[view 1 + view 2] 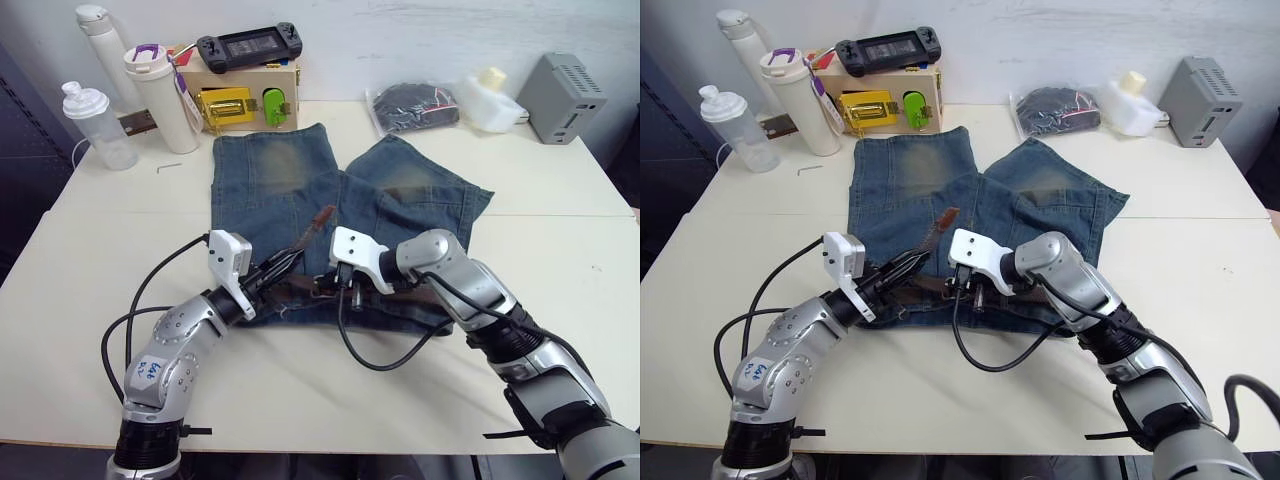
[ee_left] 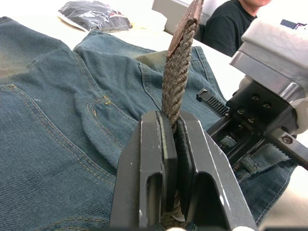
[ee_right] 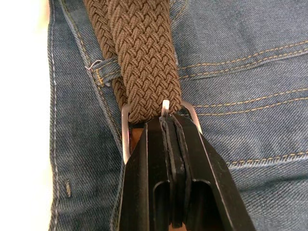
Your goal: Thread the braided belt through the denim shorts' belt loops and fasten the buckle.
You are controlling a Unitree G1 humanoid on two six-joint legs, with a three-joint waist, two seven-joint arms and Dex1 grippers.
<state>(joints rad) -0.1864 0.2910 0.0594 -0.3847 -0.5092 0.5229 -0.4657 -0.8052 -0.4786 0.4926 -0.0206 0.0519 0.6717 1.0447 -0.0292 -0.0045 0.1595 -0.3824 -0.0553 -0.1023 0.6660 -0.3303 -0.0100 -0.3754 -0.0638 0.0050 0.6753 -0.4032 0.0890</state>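
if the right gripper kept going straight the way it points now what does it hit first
The right gripper is already at the buckle, shut on the braided belt. Straight ahead lies more belt along the waistband of the denim shorts, passing a belt loop. It would likely push into the belt itself first.

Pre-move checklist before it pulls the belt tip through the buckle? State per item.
1. Left gripper clamped on the braided belt near its free tip: ok.
2. Right gripper shut at the buckle, steadying it: ok.
3. Belt passed over the buckle frame, prong poking up beside the weave: ok.
4. Prong seated through the braid: cannot tell.
5. Belt under the belt loop beside the buckle: ok; other loops cannot tell.
6. Denim shorts lying flat on the table: ok.
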